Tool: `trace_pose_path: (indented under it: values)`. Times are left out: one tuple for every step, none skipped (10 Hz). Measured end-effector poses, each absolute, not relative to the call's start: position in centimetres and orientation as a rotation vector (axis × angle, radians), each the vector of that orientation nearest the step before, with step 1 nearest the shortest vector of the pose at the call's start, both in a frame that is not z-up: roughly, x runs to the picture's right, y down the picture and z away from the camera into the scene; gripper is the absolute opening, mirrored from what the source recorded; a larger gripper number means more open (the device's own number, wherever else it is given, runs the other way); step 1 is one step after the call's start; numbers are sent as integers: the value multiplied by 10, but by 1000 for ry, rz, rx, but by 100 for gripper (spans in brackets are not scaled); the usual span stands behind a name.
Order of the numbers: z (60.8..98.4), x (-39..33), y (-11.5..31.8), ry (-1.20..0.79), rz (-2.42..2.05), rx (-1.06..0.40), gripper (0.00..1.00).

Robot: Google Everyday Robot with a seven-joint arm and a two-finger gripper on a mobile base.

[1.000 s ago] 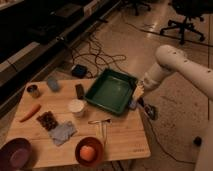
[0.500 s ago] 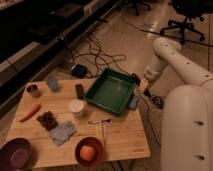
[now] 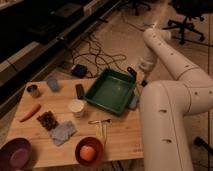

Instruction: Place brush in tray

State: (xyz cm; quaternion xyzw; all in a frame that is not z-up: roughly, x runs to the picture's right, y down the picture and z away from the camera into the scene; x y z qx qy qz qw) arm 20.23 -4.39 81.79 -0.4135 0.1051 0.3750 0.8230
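Brush (image 3: 131,71), a dark stick apparently clamped in the gripper (image 3: 136,76), hangs over the tray's (image 3: 98,98) far right corner just below-left; carrying it inward before release should keep it off the surface (image 3: 120,137).

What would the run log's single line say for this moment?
pincer: over tray's far right corner | brush: seemingly in pincer | tray: bottom bare
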Motion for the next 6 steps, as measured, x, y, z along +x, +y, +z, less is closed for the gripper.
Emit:
trace_pose_path:
  values:
    - [816, 193, -47, 221, 780, -870, 0]
    - [815, 185, -50, 217, 767, -859, 0]
    - [813, 175, -54, 213, 750, -847, 0]
    - [814, 164, -59, 205, 734, -830, 0]
    - [815, 154, -64, 199, 721, -808, 0]
    - [816, 146, -71, 182, 721, -785, 0]
